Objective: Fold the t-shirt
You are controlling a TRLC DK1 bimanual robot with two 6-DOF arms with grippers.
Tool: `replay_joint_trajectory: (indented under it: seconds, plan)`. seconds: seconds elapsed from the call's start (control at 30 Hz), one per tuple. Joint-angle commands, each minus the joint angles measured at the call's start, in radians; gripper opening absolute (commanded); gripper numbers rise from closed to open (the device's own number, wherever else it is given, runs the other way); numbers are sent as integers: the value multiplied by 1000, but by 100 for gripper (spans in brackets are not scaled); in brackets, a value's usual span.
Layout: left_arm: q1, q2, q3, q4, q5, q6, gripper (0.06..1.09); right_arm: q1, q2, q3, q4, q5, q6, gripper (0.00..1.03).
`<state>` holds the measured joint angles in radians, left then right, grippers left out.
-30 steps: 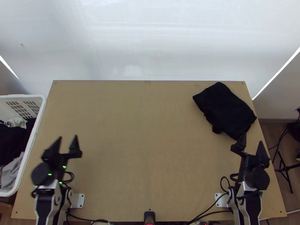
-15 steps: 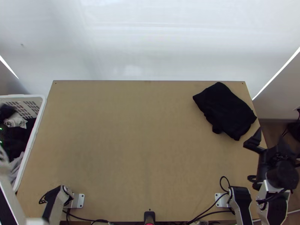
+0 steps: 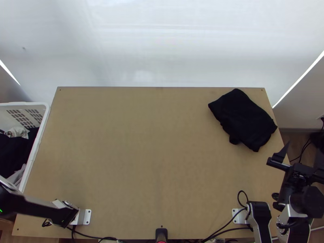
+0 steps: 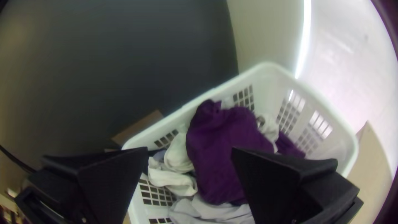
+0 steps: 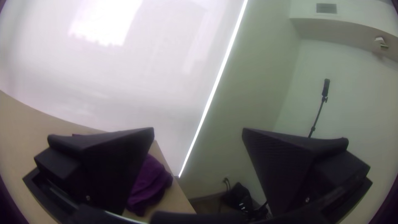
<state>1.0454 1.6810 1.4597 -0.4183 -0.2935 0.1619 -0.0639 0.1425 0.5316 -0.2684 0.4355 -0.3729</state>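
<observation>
Before you is one light wooden table [image 3: 154,141]. One white laundry basket [image 3: 36,150] stands at the top view's left edge, holding several garments, a purple one [image 4: 219,145] central in your left wrist view. One dark garment, apparently the T-shirt [image 3: 243,117], lies folded and slightly rumpled at the table's upper right. Of your two grippers, the left gripper [image 4: 189,152] is spread wide over the basket, gripping nothing; the right gripper [image 3: 304,151], at lower right, is also wide apart and empty.
</observation>
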Motion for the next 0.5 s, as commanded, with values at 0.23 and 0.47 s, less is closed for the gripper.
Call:
replay_joint_trajectory:
  seconds: [0.23,0.47]
  plan:
    - [77,600,274,-65,-125,163,104,-25,25,31,-92,8,-21,99]
    - [105,726,427,-66,-130,200,104,-33,39,30,-94,8,-20,99]
